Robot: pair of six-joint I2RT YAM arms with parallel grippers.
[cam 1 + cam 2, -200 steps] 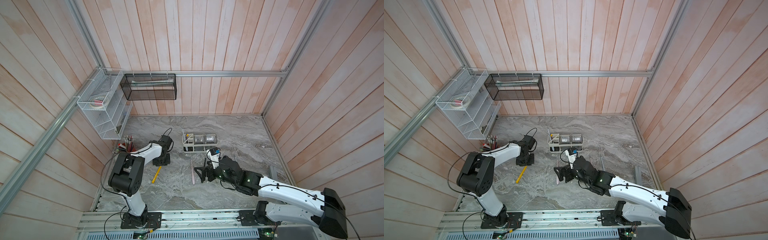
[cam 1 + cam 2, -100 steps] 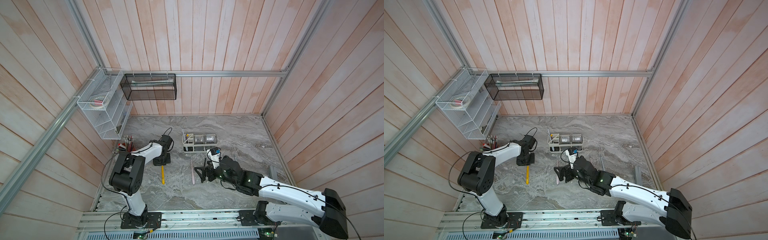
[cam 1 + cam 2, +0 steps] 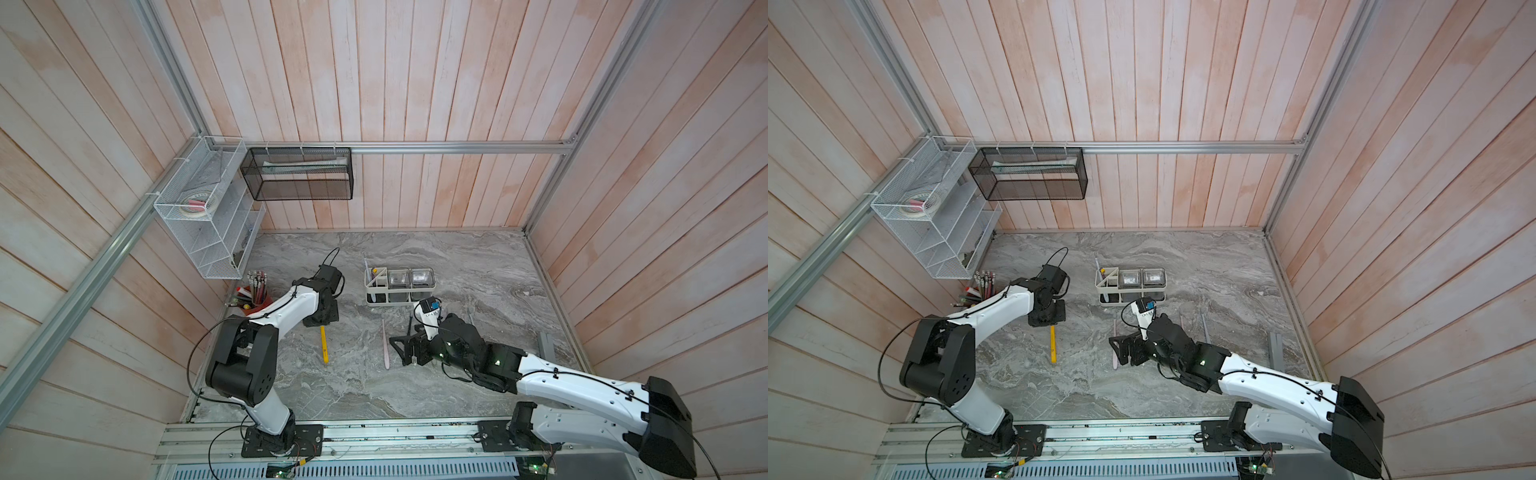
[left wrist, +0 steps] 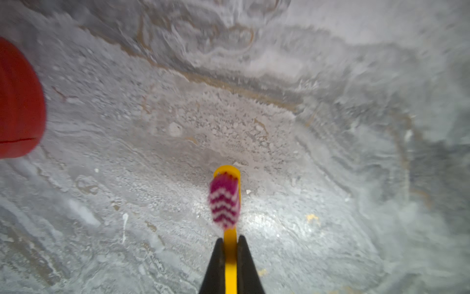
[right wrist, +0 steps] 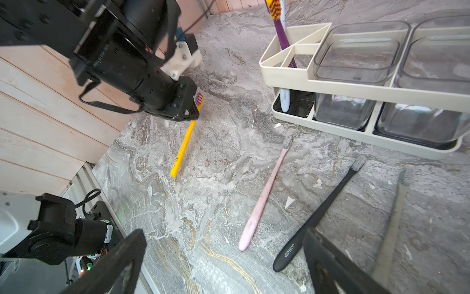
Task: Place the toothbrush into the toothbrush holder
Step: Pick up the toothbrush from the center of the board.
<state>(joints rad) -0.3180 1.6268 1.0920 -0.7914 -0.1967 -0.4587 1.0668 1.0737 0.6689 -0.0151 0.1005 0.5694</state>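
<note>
Left gripper (image 4: 231, 241) clenches the neck of a yellow plastic toothbrush (image 5: 184, 145) just below its magenta-and-white bristle head, the two black fingers pressed against either side of the stem. In both top views the brush's long axis runs from that grip back toward the robot's base, the handle (image 3: 323, 344) trailing low over the grey marble tabletop (image 3: 478, 257). Whether its tail end rests on the stone cannot be told.

The cream-white open-frame plastic toothbrush holder (image 5: 343, 87) stands to the robot's right of the left gripper and a little farther from the base, with bare marble between them. A purple toothbrush (image 5: 281, 30) already stands in its divided slot section.

The right gripper (image 3: 402, 351) hangs spread wide and empty near a pink toothbrush (image 5: 267, 196) and a black toothbrush (image 5: 320, 213) lying flat in front of the holder.

With the yellow brush in the left arm's hold, that arm looks best placed for the carry. The handle lies near level while the slots open upward, so it would likely need tipping upright, tail down.
</note>
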